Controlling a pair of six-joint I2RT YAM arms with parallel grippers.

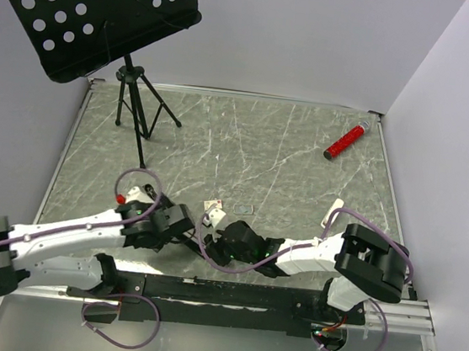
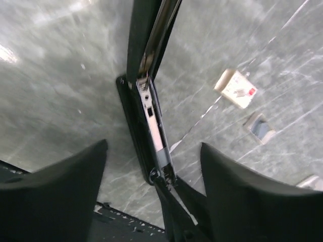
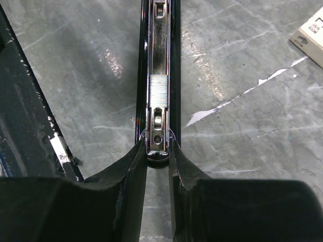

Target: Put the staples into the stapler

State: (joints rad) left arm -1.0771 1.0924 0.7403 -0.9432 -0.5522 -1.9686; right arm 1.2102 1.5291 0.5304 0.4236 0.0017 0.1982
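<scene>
**A:** Nearest to us, what does the right gripper (image 3: 157, 157) have?

**B:** We see its two black fingers (image 3: 132, 176) clenched on the near end of the stapler (image 3: 157, 91), one on each side of the rail.

**A:** And how does the stapler look?

**B:** We see a slim black bar lying on the table (image 1: 302, 175), opened out at its hinge. Its silvery metal rail faces up, with a ribbed silvery block sitting in it. Beyond the hinge a second black part with a shiny edge runs on, away from the gripper.

**A:** What about the left gripper (image 2: 154, 146)?

**B:** It is released. We see its fingers (image 2: 60, 191) spread wide, one on each side of the stapler, and neither touches it.

**A:** And further out?

**B:** The staples box (image 2: 235, 88), cream with reddish print, lies flat on the table off to one side of the stapler. A small greyish tray (image 2: 260, 127) lies near it, apart from it. Well beyond, we see a red cylinder (image 1: 345, 141) near the far right corner and a black music stand (image 1: 93, 7) at the far left.
</scene>
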